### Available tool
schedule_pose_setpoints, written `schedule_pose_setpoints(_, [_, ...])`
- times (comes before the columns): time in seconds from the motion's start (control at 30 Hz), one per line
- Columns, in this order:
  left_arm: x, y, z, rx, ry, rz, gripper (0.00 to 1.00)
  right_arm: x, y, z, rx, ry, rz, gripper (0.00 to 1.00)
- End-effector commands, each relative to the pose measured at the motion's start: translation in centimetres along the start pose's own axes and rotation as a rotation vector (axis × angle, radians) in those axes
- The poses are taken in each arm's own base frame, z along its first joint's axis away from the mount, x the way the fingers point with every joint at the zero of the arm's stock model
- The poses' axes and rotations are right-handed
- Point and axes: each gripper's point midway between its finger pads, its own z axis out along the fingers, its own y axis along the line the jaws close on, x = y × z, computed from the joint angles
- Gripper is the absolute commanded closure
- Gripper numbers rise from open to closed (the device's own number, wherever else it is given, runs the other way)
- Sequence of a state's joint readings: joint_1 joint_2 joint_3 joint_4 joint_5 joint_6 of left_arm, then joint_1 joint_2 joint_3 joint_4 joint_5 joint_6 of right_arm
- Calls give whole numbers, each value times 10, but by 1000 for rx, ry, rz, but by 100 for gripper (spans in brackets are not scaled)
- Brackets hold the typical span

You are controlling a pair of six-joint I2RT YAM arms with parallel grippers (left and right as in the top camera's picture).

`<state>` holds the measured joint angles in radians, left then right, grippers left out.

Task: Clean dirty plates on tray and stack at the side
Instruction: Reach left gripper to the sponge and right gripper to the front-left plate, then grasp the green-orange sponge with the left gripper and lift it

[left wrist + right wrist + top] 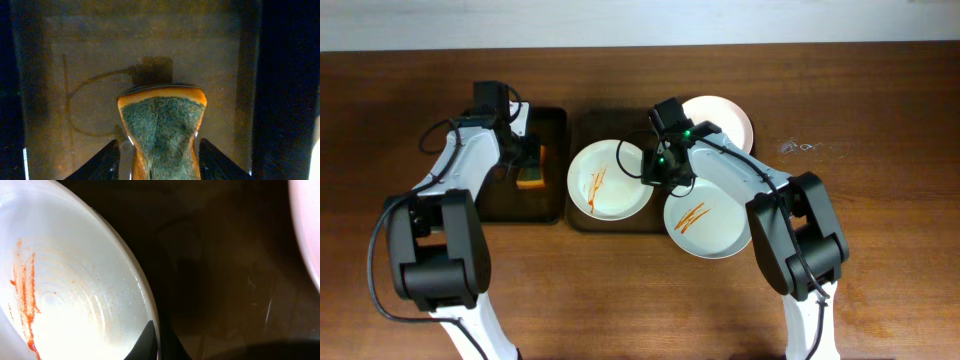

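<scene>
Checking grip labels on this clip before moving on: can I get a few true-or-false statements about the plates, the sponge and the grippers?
1. The right gripper is shut on the rim of the sauce-streaked left plate. True.
2. The sponge lies on the brown tray. False: it is over the black tray, pinched in the left gripper.
3. The three plates are stacked. False: the left plate, the front plate and the rear plate lie side by side, unstacked.
4. The front plate carries orange-red streaks. True.
</scene>
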<state>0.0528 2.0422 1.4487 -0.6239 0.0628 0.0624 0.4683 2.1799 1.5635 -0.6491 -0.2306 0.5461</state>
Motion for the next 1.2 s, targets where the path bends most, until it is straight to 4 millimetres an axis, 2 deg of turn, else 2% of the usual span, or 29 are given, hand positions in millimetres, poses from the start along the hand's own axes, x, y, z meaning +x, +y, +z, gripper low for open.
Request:
schedule_pose_setpoints(0.0, [5,4,14,-8,28,-1,55,6,-3,14,18,23,3,96])
schedule_pose_setpoints(0.03, [7,5,18,-7,35,-1,55,6,-3,14,18,23,3,96])
schedule_pose_setpoints(0.1, [14,4,28,-4,64,-2,67,6,-3,14,19,23,2,96])
schedule_pose_setpoints(0.13, [14,4,29,-5,63,-2,88,6,-3,14,18,23,2,96])
schedule_pose_setpoints(0.17, [13,4,29,-5,60,-2,100,6,-3,14,19,24,3,96])
schedule_pose_setpoints(0.27, [2,3,14,1,60,-2,100,6,-4,14,20,26,4,96])
schedule_pose_setpoints(0.33, [-12,-5,-15,41,86,-5,100,6,-4,14,19,27,-44,96])
schedule_pose_setpoints(0.43, [-30,-32,-73,191,117,-10,100,7,0,12,-38,53,-28,96])
schedule_pose_setpoints(0.5, [-22,-57,-78,316,151,-18,100,1,-5,7,-88,66,-1,96])
schedule_pose_setpoints(0.63, [-4,-97,-58,355,192,59,100,-2,-8,4,-122,73,-6,96])
schedule_pose_setpoints(0.67, [4,-119,-39,368,180,111,100,-2,-8,4,-122,74,-7,96])
schedule_pose_setpoints(0.7, [7,-131,-30,371,167,144,100,-2,-8,4,-123,73,-7,96])
schedule_pose_setpoints(0.73, [13,-140,-12,314,149,183,100,-2,-8,4,-123,73,-7,96])
schedule_pose_setpoints(0.87, [39,-154,30,200,109,246,100,-2,-8,4,-123,73,-7,96])
schedule_pose_setpoints(0.9, [48,-149,37,139,122,233,100,-2,-8,4,-123,73,-7,96])
schedule_pose_setpoints(0.93, [58,-148,38,126,148,228,100,-2,-7,4,-123,73,-7,96])
schedule_pose_setpoints(0.97, [68,-161,34,216,188,236,100,-2,-8,4,-122,73,-7,96])
schedule_pose_setpoints(1.0, [76,-182,25,363,205,320,100,-2,-8,4,-123,73,-7,96])
schedule_pose_setpoints(1.03, [80,-189,19,434,213,370,100,-2,-8,4,-123,73,-7,96])
schedule_pose_setpoints(1.1, [83,-183,17,444,236,353,100,-2,-8,4,-123,73,-7,96])
schedule_pose_setpoints(1.13, [87,-174,17,430,264,322,100,-2,-8,4,-122,73,-7,96])
schedule_pose_setpoints(1.17, [88,-149,22,319,299,232,100,-2,-8,4,-122,73,-7,96])
